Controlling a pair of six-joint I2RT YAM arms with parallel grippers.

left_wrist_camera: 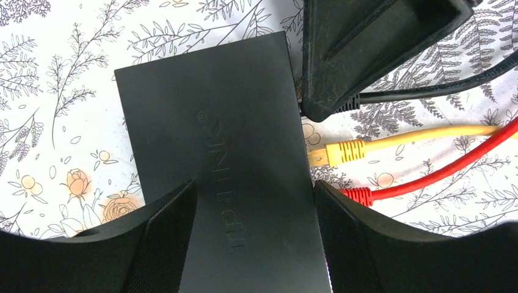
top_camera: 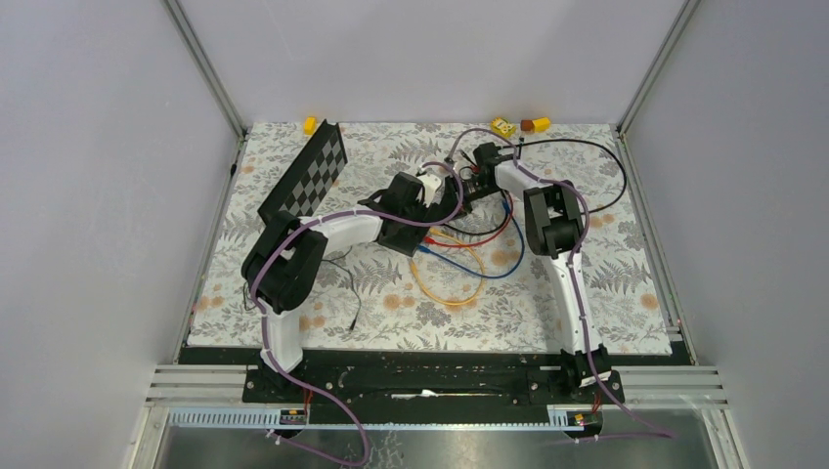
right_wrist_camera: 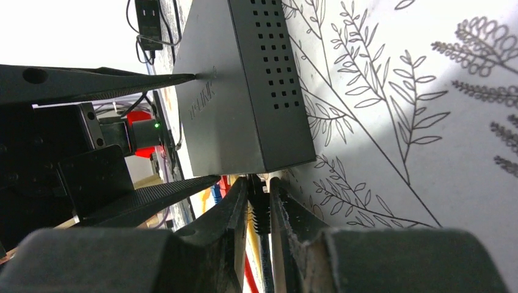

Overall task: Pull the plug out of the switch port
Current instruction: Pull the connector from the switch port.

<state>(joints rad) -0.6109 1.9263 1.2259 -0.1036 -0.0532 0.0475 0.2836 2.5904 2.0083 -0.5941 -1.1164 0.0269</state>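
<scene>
**Both grippers on the switch, one across the box and one on the black plug**

The switch lies flat on the flowered mat at the far middle of the table, between the two grippers. They hide most of it from above.

The left arm rises from its base at the near left and bends at a black elbow. Its forearm then runs right and slightly far, towards the switch. The left gripper stands wide and reaches over the box, with one finger over its top and the other at the port edge. It does not have the switch clamped between them.

The right arm climbs from the near right and folds at mid table. It then turns left and far, coming at the switch from the right. The right gripper is almost closed, with its two fingers pinched on the black plug right at the corner of the box. A black cable trails out behind it. Whether the plug sits in its port or has come free cannot be told, because the fingers cover the joint.

A yellow plug meets the same edge just beside it, and a red plug sits next along that edge. A chequered board leans at the far left, well apart.
</scene>
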